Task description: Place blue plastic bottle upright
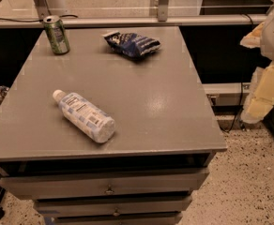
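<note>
The bottle (84,116) lies on its side on the front-left part of the grey table (174,111), with the white cap toward the rear left and the base toward the front edge. A green can (56,34) stands upright at the rear-left corner. A dark blue snack bag (132,43) lies at the rear centre. The gripper (267,89) is at the right edge of the view, off the table and well apart from the bottle. It is open.

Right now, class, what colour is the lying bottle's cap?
White cap, camera view; end effector at picture's right edge, off the table.
</note>
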Controlling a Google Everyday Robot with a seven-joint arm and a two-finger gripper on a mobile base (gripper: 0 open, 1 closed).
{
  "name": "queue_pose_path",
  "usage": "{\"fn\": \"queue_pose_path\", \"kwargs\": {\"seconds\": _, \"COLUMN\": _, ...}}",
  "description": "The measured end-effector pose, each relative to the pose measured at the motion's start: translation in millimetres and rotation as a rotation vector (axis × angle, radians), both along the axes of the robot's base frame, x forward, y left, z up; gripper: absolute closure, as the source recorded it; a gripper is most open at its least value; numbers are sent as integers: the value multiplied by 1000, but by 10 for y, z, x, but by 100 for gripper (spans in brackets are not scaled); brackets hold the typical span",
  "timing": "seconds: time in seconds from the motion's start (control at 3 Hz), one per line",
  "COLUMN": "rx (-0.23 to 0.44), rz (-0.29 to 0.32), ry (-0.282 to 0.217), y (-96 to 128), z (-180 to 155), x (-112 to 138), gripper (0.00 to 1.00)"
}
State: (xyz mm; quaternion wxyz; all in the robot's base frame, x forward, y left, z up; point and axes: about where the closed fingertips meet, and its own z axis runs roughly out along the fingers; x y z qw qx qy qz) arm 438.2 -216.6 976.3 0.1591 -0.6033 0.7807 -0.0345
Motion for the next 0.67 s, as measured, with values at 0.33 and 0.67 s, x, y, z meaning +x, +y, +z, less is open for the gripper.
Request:
{"fn": "queue_pose_path", "kwargs": {"seconds": 0.33, "rx": 0, "rz": 0, "ry": 0, "y": 0, "z": 0, "x": 0, "gripper": 0}}
{"fn": "queue_pose_path", "kwargs": {"seconds": 0.67, "rx": 43, "rz": -45, "ry": -17, "y": 151, "z": 4, "x": 67, "gripper": 0}}
